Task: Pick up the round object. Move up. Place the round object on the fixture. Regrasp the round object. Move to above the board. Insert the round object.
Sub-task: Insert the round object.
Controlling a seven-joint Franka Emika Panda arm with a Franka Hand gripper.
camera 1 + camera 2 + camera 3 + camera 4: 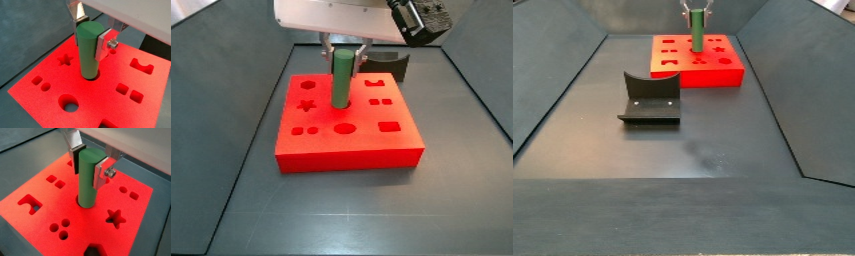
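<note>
The round object [88,52], a smooth green peg, stands upright with its lower end at the mouth of a round hole near the middle of the red board [47,70]. My gripper [89,42] is shut on the peg's upper part, a silver finger [102,45] pressed against each side. Both wrist views show this grip, peg [90,178] and gripper [87,175]. In both side views the peg [344,78] [696,30] rises from the board [352,148] [714,72] under the wrist. The fixture [649,98] stands apart on the floor with nothing on it.
The board carries other cut-outs, among them a star [65,60] and a larger round hole [70,105]. The fixture [392,68] sits just behind the board in a side view. Sloped dark walls [567,80] enclose the grey floor.
</note>
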